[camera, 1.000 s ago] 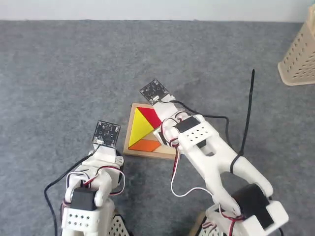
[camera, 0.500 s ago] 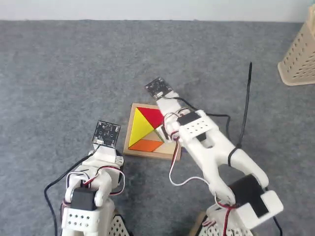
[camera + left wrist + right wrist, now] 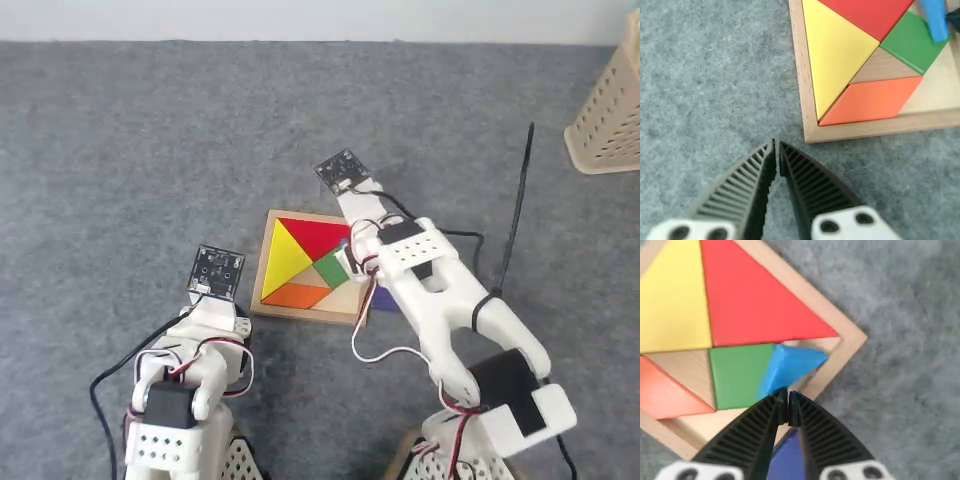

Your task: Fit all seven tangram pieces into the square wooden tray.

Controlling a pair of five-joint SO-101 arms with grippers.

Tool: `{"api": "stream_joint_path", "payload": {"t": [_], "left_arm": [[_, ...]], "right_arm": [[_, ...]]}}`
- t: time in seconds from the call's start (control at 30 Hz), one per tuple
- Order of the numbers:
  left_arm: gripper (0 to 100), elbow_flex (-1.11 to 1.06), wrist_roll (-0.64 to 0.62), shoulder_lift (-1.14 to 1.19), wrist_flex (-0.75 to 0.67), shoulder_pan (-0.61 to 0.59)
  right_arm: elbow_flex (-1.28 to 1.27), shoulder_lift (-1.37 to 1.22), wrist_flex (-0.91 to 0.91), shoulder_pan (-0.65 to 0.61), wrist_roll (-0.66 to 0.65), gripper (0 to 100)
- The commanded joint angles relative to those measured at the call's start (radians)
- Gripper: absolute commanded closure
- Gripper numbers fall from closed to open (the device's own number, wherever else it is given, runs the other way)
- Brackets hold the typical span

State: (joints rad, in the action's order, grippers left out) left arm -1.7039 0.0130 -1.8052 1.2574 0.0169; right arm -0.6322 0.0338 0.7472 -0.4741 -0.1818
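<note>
Tray [image 3: 261,268]: square, wooden, on grey carpet [image 3: 150,130] between the two arms.
Yellow triangle [image 3: 283,260]: in tray, flat, along the rim on the left arm's side.
Red triangle [image 3: 318,237]: in tray, flat, touching yellow.
Green square [image 3: 330,270]: in tray, mid-way, beside red.
Orange piece [image 3: 297,296]: in tray, flat against the near rim, touching yellow.
Blue triangle [image 3: 790,365]: in tray's corner beside green, tilted, one edge up on green.
Purple piece [image 3: 384,298]: outside tray, on carpet, just beside its rim, under the right arm.
Right gripper [image 3: 788,394]: fingers together, tips at blue's edge.
Left gripper [image 3: 776,146]: fingers together, low over carpet, just short of the tray.
Basket [image 3: 610,110]: far corner, well apart.
</note>
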Motion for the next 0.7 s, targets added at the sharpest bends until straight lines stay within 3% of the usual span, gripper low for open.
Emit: {"api": "stream_joint_path", "payload": {"t": [0.0,0.27,0.67], "left_arm": [[99,0.019,-0.009,-0.02,0.006,0.0],[99,0.019,-0.009,-0.02,0.006,0.0],[99,0.019,-0.009,-0.02,0.006,0.0]], "right_arm": [[0.064,0.053,0.007,0.002,-0.017,99.2],[0.063,0.104,0.001,-0.073,-0.017,99.2],[0.071,-0.031,-0.067,-0.068,-0.025,99.2]]}}
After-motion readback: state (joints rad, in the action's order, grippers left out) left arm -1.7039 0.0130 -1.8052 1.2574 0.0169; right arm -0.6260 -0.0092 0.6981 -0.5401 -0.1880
